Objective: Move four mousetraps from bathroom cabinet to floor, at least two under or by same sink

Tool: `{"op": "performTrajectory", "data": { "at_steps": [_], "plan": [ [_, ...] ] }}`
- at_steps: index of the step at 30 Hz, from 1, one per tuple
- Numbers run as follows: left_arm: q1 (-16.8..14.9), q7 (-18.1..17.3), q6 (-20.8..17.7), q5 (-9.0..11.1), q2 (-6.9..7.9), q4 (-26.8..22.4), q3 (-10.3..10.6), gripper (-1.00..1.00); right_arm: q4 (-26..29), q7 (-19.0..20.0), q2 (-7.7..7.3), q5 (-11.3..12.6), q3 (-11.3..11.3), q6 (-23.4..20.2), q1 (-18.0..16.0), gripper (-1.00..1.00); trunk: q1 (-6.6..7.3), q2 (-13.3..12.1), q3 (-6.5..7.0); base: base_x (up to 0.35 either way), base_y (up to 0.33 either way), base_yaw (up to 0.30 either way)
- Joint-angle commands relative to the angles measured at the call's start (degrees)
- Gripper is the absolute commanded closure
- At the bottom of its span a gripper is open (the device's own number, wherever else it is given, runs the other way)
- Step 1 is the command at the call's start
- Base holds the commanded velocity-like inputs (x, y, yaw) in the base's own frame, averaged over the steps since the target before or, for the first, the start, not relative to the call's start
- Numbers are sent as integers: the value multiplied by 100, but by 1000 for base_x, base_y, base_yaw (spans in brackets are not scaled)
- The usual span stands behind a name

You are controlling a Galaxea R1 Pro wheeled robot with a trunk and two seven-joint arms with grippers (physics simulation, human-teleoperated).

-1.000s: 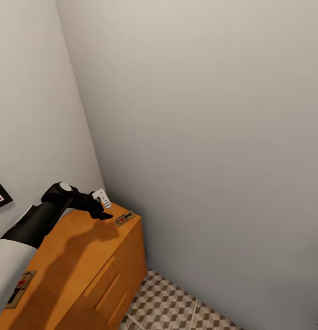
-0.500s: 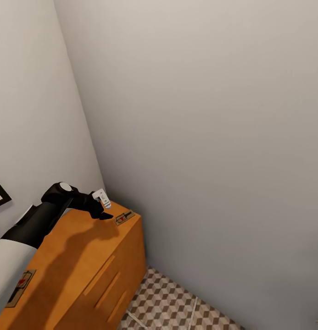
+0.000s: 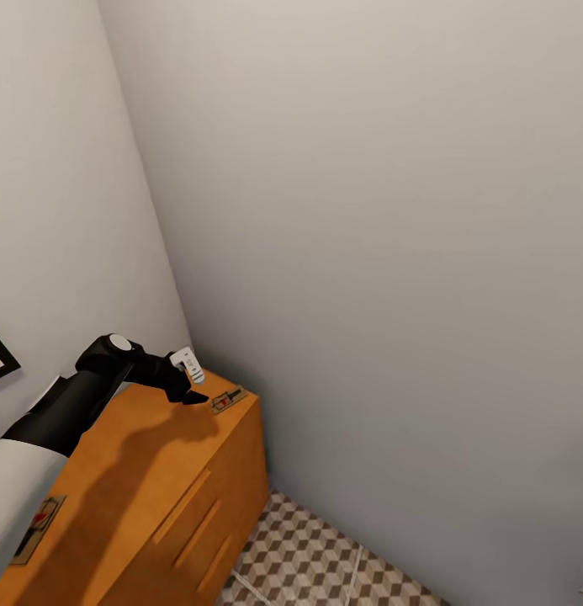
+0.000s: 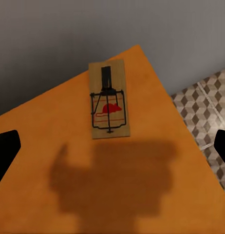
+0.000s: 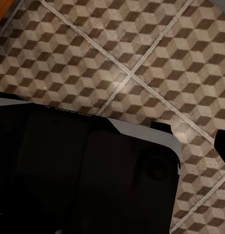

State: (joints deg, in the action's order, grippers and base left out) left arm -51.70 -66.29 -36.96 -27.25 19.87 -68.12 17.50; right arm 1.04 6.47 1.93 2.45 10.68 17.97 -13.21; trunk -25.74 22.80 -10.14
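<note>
One mousetrap point(image 3: 228, 401) lies flat near the far right corner of the orange-brown cabinet point(image 3: 148, 471). My left gripper point(image 3: 193, 394) hovers just short of it, above the cabinet top. In the left wrist view the same mousetrap point(image 4: 109, 105) lies ahead of the left gripper point(image 4: 112, 148), which is open with nothing between its black fingertips point(image 4: 5, 150). Another mousetrap point(image 3: 35, 528) lies on the cabinet top at the near left. My right gripper point(image 5: 115, 146) hangs over the bathroom floor point(image 5: 132, 53); one fingertip point(image 5: 222, 142) sits far out at the frame edge, so it reads as open and empty.
Grey walls meet in a corner right behind the cabinet's far end. The cabinet's front has drawers with bar handles point(image 3: 182, 505). Patterned floor point(image 3: 325, 560) runs to the right of the cabinet. My own dark body point(image 5: 68, 175) shows below the right wrist.
The head view has shifted by a few pixels. The left arm and both mousetraps keep their places.
</note>
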Motion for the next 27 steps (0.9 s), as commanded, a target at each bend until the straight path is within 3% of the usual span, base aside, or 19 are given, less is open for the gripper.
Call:
{"op": "performTrajectory", "data": {
  "at_steps": [1, 27],
  "plan": [
    [-7, -31, -48, -26, 2, -8, 8, -100, -8, 17, 0, 27, 22, 22, -6, -100, -4, 11, -12, 115, 0, 0],
    [-7, -33, -48, -26, -77, 9, 17, -100, -8, 15, 0, 27, 22, 22, -6, -100, -4, 11, -12, 41, 0, 0]
  ]
}}
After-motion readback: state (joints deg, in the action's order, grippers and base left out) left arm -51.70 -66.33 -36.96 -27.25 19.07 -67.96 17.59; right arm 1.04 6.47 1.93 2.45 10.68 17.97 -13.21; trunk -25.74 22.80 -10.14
